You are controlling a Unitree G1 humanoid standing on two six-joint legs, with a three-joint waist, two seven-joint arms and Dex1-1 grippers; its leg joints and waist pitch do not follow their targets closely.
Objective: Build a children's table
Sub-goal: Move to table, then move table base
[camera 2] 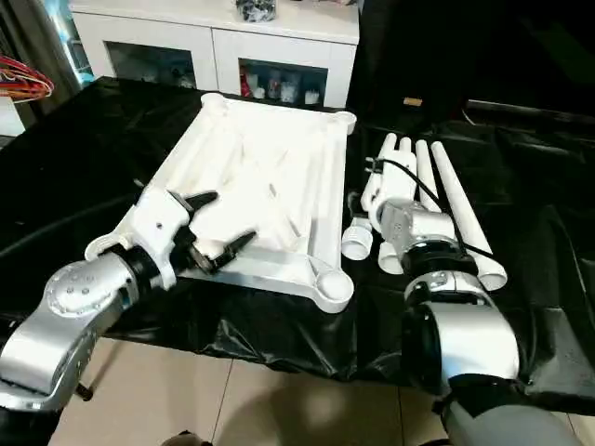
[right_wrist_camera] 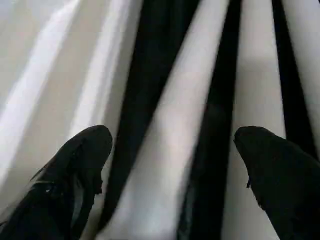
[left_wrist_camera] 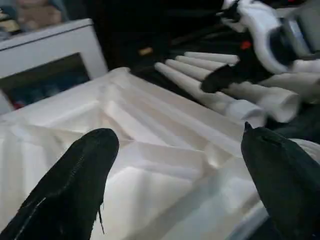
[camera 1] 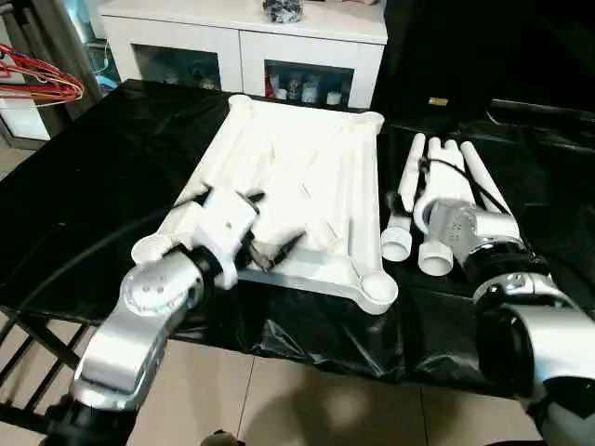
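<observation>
both grippers open above the table parts

the white table top (camera 1: 297, 177) lay upside down on a black sheet (camera 1: 102, 177), its corner sockets facing up. the four white legs (camera 2: 437, 200) lay side by side just to its right. the left gripper (camera 2: 216, 226) hovered over the top's near left edge, fingers spread wide, holding nothing. the right gripper (right_wrist_camera: 172, 150) hung over the legs, fingers equally wide, empty. a white cabinet (camera 1: 244, 42) stood behind.

Both arms reach forward, left gripper (camera 2: 212, 226) and right gripper (right_wrist_camera: 172, 165) spread wide.
</observation>
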